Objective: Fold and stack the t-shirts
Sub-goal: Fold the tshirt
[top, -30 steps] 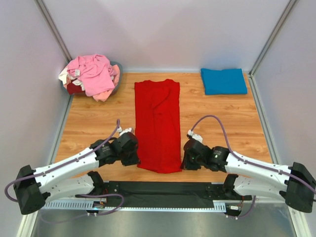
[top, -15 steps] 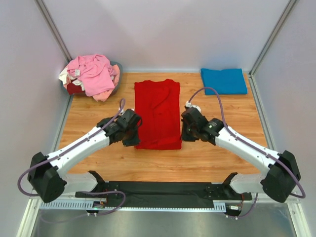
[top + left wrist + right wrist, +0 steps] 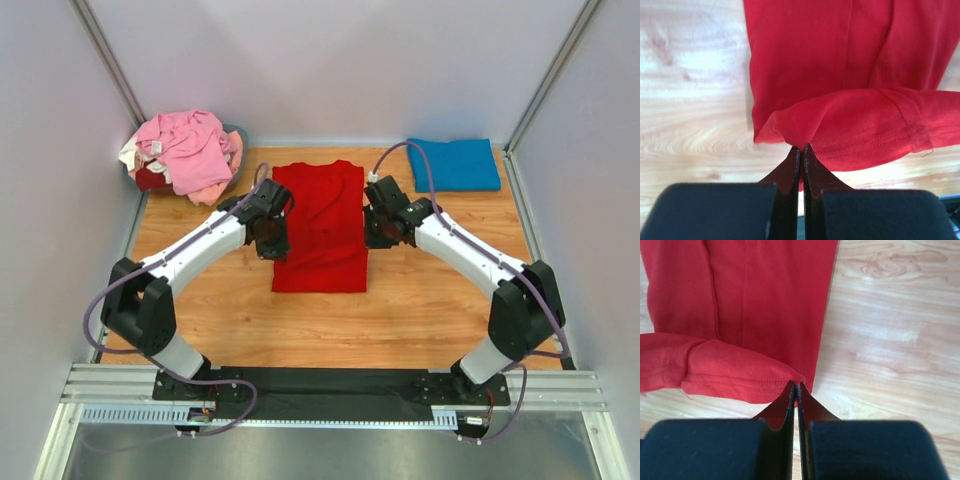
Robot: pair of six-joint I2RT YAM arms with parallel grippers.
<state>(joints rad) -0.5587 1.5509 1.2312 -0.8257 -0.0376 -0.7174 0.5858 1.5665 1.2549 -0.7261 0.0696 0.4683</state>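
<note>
A light wooden tabletop (image 3: pixel 430 310) sits enclosed by plain pale walls (image 3: pixel 340 60) with metal corner posts (image 3: pixel 110 60).

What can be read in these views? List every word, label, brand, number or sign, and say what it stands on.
No text can be read anywhere.
The red t-shirt: plain cloth and stitching, no print.
The blue t-shirt: no print.
The pink t-shirt: a small pale patch beside it, perhaps a label, too small to read.

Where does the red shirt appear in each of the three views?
Top external: shirt in the centre of the table.
Left wrist: shirt upper right, hem pinched by the left gripper.
Right wrist: shirt upper left, hem pinched by the right gripper.
Shared landmark: the wooden table under it.
</note>
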